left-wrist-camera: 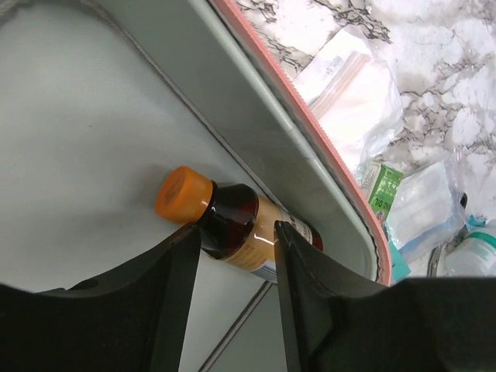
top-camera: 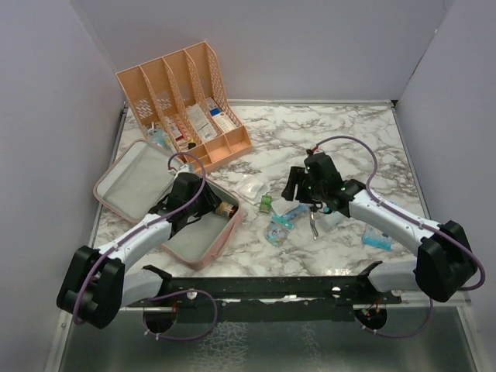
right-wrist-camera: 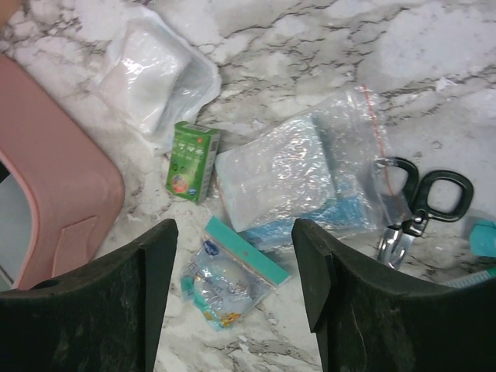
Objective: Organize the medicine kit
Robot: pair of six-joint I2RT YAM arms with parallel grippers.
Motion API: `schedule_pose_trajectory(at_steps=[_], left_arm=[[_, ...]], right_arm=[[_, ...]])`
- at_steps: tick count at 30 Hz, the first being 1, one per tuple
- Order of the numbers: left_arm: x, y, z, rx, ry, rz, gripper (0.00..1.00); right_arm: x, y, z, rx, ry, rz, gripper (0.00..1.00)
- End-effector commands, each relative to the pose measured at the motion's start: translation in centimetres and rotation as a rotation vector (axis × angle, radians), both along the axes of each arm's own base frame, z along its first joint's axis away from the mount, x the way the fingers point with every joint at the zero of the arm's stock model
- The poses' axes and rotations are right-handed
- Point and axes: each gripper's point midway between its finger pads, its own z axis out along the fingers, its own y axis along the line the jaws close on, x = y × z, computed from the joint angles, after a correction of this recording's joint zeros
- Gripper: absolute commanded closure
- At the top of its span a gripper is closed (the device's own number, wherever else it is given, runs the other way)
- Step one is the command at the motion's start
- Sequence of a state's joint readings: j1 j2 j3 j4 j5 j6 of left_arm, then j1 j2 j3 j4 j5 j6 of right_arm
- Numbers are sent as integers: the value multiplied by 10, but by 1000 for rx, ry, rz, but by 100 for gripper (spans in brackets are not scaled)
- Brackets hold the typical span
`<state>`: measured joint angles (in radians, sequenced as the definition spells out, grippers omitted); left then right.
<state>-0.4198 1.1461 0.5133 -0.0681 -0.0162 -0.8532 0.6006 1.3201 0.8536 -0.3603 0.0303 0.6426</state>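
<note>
Left pincer [left-wrist-camera: 236, 234] straddles the orange-capped bottle [left-wrist-camera: 221, 213] inside the medicine kit [left-wrist-camera: 256, 116], grip unclear; right pincer [right-wrist-camera: 234, 229] hangs released above packets [right-wrist-camera: 279, 174].

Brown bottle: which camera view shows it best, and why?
Left wrist view: the bottle lies close up in the pink case, orange cap plain to see. The top view shows only a small glimpse; the right wrist view, none.

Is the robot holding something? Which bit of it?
Right gripper: nothing, open over clear plastic packets. Left gripper: its fingers straddle the upper body of a brown bottle with an orange cap; whether they grip it cannot be told.
</note>
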Motion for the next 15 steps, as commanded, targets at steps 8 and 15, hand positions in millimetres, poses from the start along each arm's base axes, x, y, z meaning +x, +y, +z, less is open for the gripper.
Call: schedule_pose_trajectory(at_steps=[8, 15], left_arm=[[8, -31, 5, -97, -66, -160, 61], [6, -38, 10, -135, -71, -183, 61]], right_arm=[[-2, -58, -2, -110, -2, -320, 38], [-11, -75, 0, -117, 1, -409, 38]])
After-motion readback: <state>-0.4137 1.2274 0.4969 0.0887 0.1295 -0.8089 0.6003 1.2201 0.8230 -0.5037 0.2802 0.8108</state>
